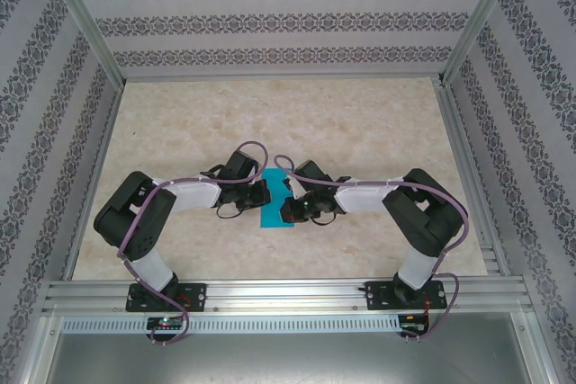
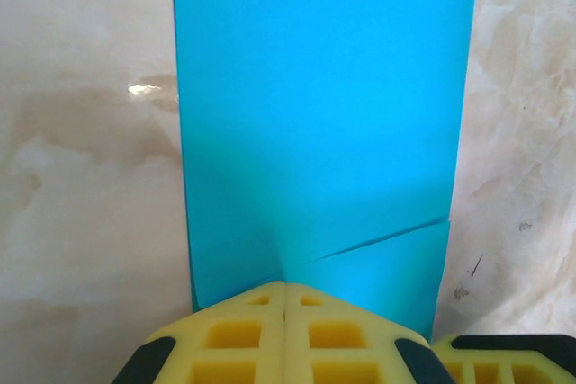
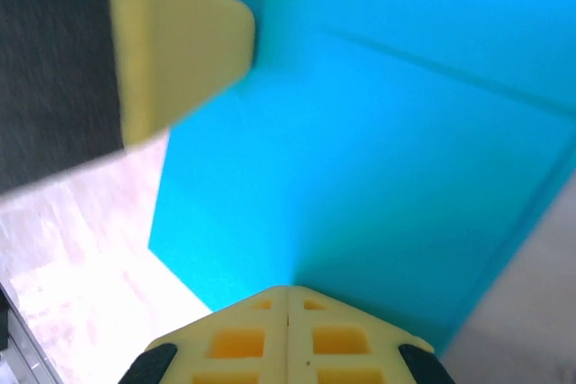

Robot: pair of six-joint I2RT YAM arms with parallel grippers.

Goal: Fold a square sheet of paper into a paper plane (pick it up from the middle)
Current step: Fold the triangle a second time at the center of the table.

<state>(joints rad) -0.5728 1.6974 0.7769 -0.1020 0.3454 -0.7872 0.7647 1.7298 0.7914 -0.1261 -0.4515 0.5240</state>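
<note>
Left pincer (image 2: 285, 303) pressed together, its yellow fingertips meeting along one seam with no gap; tips sit on the near edge of the sheet of paper (image 2: 324, 114); whether a layer is nipped between them is hidden by the pads themselves; right pincer (image 3: 288, 308) likewise pressed together, tips against the opposite edge of the sheet, same doubt about what lies between; from above, both pincers meet at the middle of the worktop (image 1: 360, 123), facing each other, and the arms' heads cover only part of the paper's sides, leaving most of it showing above, between and below them; sheet lies on the pale marbled surface, centred, long and narrow rather than square in the left wrist view, its far end cut off by the top of the frame; a slanting edge of an upper layer runs from the left fingertips toward the sheet's right side; a similar straight layer edge crosses the upper part of the right wrist view, where the paper's far side also runs out of frame; a yellow finger (image 2: 504, 357) of the other pincer is clipped at the lower right corner of the left wrist view; in the right wrist view a blurred yellow finger (image 3: 180, 51) with a black body overlaps the sheet's upper left; detail there too soft to read.
</note>
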